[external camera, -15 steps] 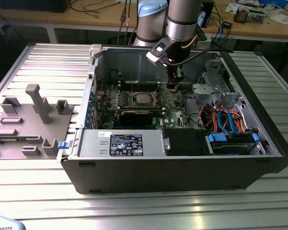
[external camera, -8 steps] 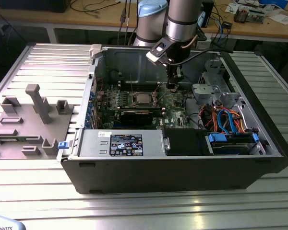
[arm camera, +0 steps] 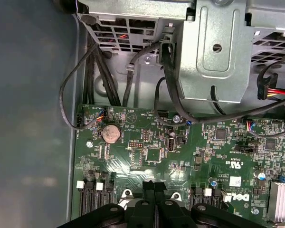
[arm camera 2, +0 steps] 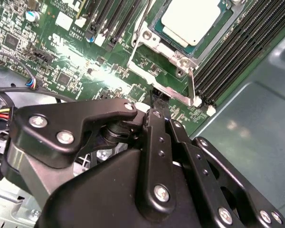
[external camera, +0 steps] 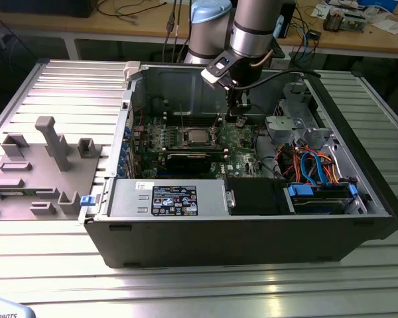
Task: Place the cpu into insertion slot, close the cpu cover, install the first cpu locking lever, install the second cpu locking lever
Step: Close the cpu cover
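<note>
In the second wrist view the edge is cutting off the cpu [arm camera 2: 194, 19], and the hand [arm camera 2: 157, 107] is covering much of the green board [arm camera 2: 85, 61] beneath it.

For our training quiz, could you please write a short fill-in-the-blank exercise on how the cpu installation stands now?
1. The cpu rests in the ____.
2. The cpu cover is swung ____, clear of the chip, with green board showing through its window.
3. The end effector, close beside the cover, has its jaws ____.
Missing words: insertion slot; open; shut.
</note>
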Robot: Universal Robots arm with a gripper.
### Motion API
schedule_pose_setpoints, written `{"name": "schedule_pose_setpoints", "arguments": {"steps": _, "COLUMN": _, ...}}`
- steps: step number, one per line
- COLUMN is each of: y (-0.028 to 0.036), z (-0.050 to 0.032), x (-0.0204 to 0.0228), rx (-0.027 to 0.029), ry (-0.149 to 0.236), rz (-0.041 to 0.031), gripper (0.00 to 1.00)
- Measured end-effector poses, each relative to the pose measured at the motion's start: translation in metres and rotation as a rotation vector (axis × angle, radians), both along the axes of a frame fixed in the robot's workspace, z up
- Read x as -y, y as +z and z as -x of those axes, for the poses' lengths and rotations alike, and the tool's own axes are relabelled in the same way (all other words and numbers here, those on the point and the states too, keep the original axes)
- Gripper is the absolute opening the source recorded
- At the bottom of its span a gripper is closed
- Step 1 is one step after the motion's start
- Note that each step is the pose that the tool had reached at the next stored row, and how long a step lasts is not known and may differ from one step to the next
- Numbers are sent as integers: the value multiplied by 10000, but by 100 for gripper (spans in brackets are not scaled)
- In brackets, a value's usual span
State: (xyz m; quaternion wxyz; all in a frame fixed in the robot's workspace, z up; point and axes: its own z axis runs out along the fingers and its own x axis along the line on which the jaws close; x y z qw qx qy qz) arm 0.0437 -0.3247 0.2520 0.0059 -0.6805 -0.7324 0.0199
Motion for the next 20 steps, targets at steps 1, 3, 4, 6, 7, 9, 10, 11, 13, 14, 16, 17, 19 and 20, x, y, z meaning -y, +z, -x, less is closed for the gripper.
{"name": "schedule_pose_setpoints", "arguments": {"steps": 1, "y": 0, "z": 0, "x": 0, "rx": 0, "ry": 0, "rz": -1, "gripper": 11}}
{"name": "schedule_pose_setpoints", "arguments": {"steps": 3, "y": 0, "z": 0, "x": 0, "rx": 0, "ry": 0, "rz": -3, "gripper": 11}}
{"name": "schedule_pose_setpoints", "arguments": {"steps": 4, "y": 0, "z": 2, "x": 0, "rx": -1, "ry": 0, "rz": -3, "gripper": 11}}
{"name": "schedule_pose_setpoints", "arguments": {"steps": 6, "y": -1, "z": 17, "x": 0, "rx": 0, "ry": 0, "rz": -5, "gripper": 11}}
{"name": "schedule_pose_setpoints", "arguments": {"steps": 7, "y": -1, "z": 30, "x": 0, "rx": 0, "ry": 1, "rz": -4, "gripper": 11}}
{"name": "schedule_pose_setpoints", "arguments": {"steps": 9, "y": 0, "z": 75, "x": 0, "rx": 2, "ry": -1, "rz": -3, "gripper": 11}}
{"name": "schedule_pose_setpoints", "arguments": {"steps": 10, "y": -1, "z": 94, "x": 0, "rx": 2, "ry": 1, "rz": -4, "gripper": 11}}
{"name": "schedule_pose_setpoints", "arguments": {"steps": 11, "y": 0, "z": 127, "x": 0, "rx": 5, "ry": 0, "rz": -3, "gripper": 11}}
{"name": "schedule_pose_setpoints", "arguments": {"steps": 13, "y": 0, "z": 158, "x": 0, "rx": 9, "ry": -1, "rz": -3, "gripper": 11}}
{"name": "schedule_pose_setpoints", "arguments": {"steps": 14, "y": 0, "z": 176, "x": 0, "rx": 11, "ry": 0, "rz": -3, "gripper": 11}}
{"name": "schedule_pose_setpoints", "arguments": {"steps": 16, "y": 0, "z": 218, "x": 0, "rx": 14, "ry": 0, "rz": -3, "gripper": 11}}
{"name": "schedule_pose_setpoints", "arguments": {"steps": 17, "y": 0, "z": 251, "x": 0, "rx": 16, "ry": 0, "rz": -3, "gripper": 11}}
{"name": "schedule_pose_setpoints", "arguments": {"steps": 19, "y": 0, "z": 299, "x": 0, "rx": 18, "ry": 1, "rz": -3, "gripper": 11}}
{"name": "schedule_pose_setpoints", "arguments": {"steps": 20, "y": 0, "z": 313, "x": 0, "rx": 18, "ry": 1, "rz": -3, "gripper": 11}}
